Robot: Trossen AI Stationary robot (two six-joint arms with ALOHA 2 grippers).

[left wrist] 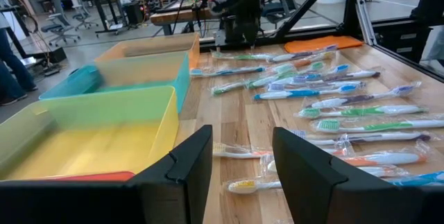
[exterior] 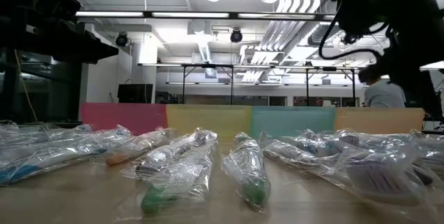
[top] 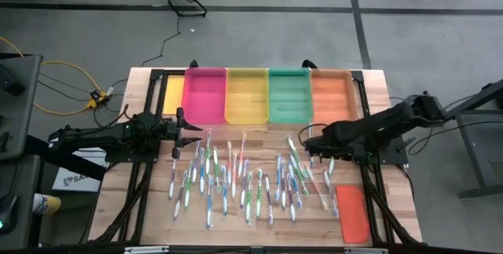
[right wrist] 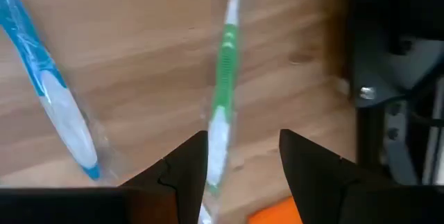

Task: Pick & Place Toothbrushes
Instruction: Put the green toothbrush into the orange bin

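Observation:
Dozens of wrapped toothbrushes (top: 244,177) lie flat on the wooden table in front of the trays. My right gripper (top: 314,152) points down over the heap's right part. It is open, and its fingers (right wrist: 184,172) stand on either side of a green and white toothbrush (right wrist: 223,78) lying on the wood. A blue and white toothbrush (right wrist: 52,106) lies beside it. My left gripper (left wrist: 243,175) is open and empty. It hovers by the pink tray (top: 206,95) at the heap's far left (top: 189,134). My right gripper has the green and white toothbrush's white end (right wrist: 216,148) between its open fingers, which come from above and stand across it. I cannot tell whether a finger touches it. The toothbrush lies on the table.
Pink, yellow (top: 247,95), green (top: 289,95) and orange (top: 333,95) trays stand in a row along the far edge. A flat yellow piece (top: 173,93) lies left of them. A flat orange lid (top: 352,213) lies at the near right. Dark frame rails (top: 369,128) border the table.

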